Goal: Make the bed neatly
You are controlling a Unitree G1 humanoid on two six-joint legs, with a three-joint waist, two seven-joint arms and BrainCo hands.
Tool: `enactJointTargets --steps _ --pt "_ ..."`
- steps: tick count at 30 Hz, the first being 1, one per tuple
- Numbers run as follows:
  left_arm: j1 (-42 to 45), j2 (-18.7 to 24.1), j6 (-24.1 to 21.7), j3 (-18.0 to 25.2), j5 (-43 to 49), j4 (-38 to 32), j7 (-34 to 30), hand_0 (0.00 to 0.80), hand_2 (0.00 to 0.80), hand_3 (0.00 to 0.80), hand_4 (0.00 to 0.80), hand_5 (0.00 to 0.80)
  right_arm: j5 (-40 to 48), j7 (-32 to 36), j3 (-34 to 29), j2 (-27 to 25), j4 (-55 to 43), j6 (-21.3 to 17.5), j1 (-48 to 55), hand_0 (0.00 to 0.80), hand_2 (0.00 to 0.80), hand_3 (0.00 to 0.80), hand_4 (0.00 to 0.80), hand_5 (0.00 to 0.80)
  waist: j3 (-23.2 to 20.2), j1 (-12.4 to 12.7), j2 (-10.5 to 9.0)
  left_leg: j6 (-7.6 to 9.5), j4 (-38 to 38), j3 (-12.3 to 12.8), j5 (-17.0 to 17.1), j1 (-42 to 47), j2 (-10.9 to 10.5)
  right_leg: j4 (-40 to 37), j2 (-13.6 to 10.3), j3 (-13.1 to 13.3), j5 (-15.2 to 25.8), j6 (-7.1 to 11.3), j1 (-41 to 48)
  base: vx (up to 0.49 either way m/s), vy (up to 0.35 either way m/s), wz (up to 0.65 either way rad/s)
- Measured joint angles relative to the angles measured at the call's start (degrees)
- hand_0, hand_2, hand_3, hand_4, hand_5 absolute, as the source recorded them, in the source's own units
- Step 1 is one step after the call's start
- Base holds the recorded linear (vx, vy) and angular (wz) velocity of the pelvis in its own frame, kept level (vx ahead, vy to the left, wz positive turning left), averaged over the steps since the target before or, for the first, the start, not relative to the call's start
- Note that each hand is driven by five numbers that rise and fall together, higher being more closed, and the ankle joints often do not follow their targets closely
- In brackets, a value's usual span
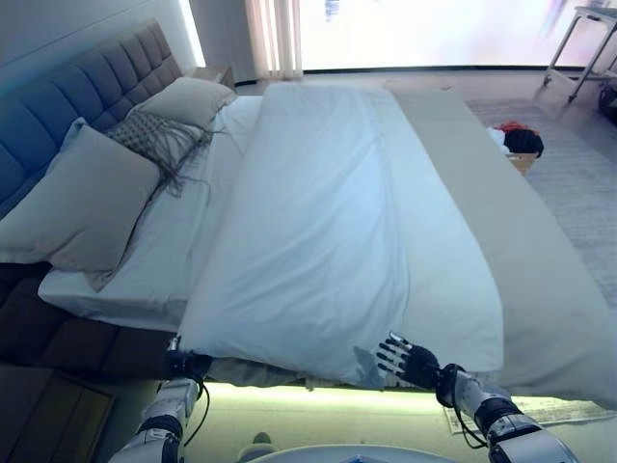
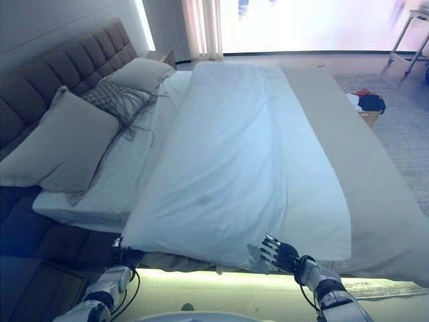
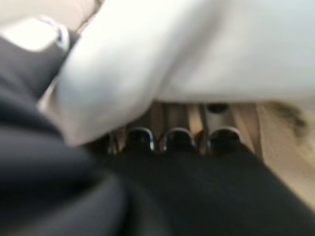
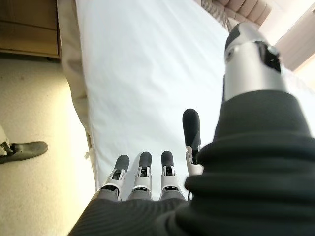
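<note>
A white duvet (image 1: 318, 222) lies crosswise over the middle of the bed, with a beige cover (image 1: 521, 260) bare beside it on the right. Two beige pillows (image 1: 82, 198) (image 1: 188, 99) and a patterned cushion (image 1: 154, 135) lean at the grey tufted headboard (image 1: 87, 87) on the left. My left hand (image 1: 188, 364) is at the duvet's near left corner, its fingers (image 3: 177, 138) curled into the white cloth. My right hand (image 1: 410, 362) is at the duvet's near edge, fingers (image 4: 142, 164) straight and spread over the cloth, holding nothing.
A wooden bedside unit (image 1: 48, 415) stands at the lower left. A basket with dark and red clothes (image 1: 521, 145) sits on the rug to the right of the bed. Metal table legs (image 1: 578, 48) show at the far right. A rug's edge shows on the floor by the bed's near edge.
</note>
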Motion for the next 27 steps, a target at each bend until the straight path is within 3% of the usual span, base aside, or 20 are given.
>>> enactJointTargets --steps 14,22,27 --pt "0.18 8.13 2.83 8.17 1.48 6.57 -1.83 0.8 0.8 0.8 0.8 0.8 -0.23 1.4 -0.04 -1.59 2.94 -1.29 0.06 0.0 0.0 0.0 0.0 0.0 0.07 0.42 0.11 -0.55 0.0 -1.29 -0.4 -0.58 -0.05 0.0 -0.12 -1.77 -0.32 0.22 -0.23 0.006 0.072 0.01" --pt "1.31 7.23 3.81 7.9 4.47 7.36 -4.68 0.8 0.8 0.8 0.8 0.8 -1.17 2.13 -0.95 -2.34 2.95 -1.28 0.31 0.0 0.0 0.0 0.0 0.0 0.15 1.49 -0.11 -0.75 0.06 -2.26 -0.55 -1.54 -0.41 0.26 -0.25 -2.76 -0.43 0.42 -0.42 0.005 0.112 0.07" --pt "0.92 6.5 2.9 4.34 4.39 7.19 -4.73 0.8 0.8 0.8 0.8 0.8 -1.26 2.19 -1.98 -4.25 3.08 -1.24 0.34 0.0 0.0 0.0 0.0 0.0 0.59 2.84 -0.69 -0.76 0.73 -2.95 -0.54 -3.16 -0.57 0.41 -0.19 -3.45 -0.61 0.54 -1.29 -0.14 0.06 0.09"
